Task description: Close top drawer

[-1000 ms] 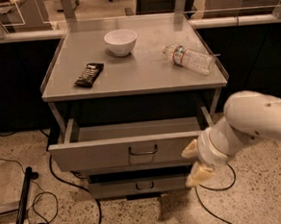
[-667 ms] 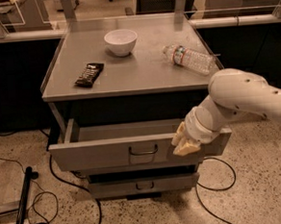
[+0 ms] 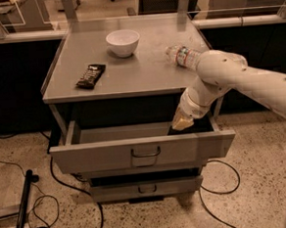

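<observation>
The top drawer (image 3: 106, 155) is pulled out from the grey metal cabinet. Its wide flat front carries a small wire loop handle (image 3: 145, 156) at the centre. The inside of the drawer looks empty. My gripper (image 3: 182, 123) is at the end of the white arm coming in from the right. It hangs over the drawer's right inner part, just behind the front panel and above its top edge.
On the cabinet top (image 3: 130, 72) stand a white bowl (image 3: 122, 42), a dark snack bar (image 3: 91, 76) and a lying plastic bottle (image 3: 184, 56). A lower drawer (image 3: 146, 188) sits slightly open under the top one. Cables (image 3: 56, 205) and a black rod (image 3: 23, 212) lie on the floor at left.
My gripper has moved back, from in front of the drawer's right front to above the drawer's right interior. The drawer has not visibly moved.
</observation>
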Robot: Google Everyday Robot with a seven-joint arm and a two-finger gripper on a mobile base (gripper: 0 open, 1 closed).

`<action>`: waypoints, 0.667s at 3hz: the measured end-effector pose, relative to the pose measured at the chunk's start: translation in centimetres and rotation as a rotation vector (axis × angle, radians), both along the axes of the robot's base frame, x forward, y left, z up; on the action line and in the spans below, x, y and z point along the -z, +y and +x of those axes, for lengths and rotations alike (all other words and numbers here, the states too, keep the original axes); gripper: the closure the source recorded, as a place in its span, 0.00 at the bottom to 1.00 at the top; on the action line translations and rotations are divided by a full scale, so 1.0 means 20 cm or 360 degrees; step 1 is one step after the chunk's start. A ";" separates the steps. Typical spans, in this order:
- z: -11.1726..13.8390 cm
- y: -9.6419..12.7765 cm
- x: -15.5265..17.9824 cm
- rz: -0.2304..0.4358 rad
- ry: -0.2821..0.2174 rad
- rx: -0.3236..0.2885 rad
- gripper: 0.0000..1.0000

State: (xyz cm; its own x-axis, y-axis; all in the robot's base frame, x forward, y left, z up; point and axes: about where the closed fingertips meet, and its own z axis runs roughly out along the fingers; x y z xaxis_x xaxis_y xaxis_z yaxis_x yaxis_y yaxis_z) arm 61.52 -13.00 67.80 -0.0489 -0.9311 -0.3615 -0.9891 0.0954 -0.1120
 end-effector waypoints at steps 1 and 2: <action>0.07 -0.02 0.04 0.0004 0.0006 0.0027 0.86; 0.06 -0.02 0.04 0.0004 0.0007 0.0024 0.62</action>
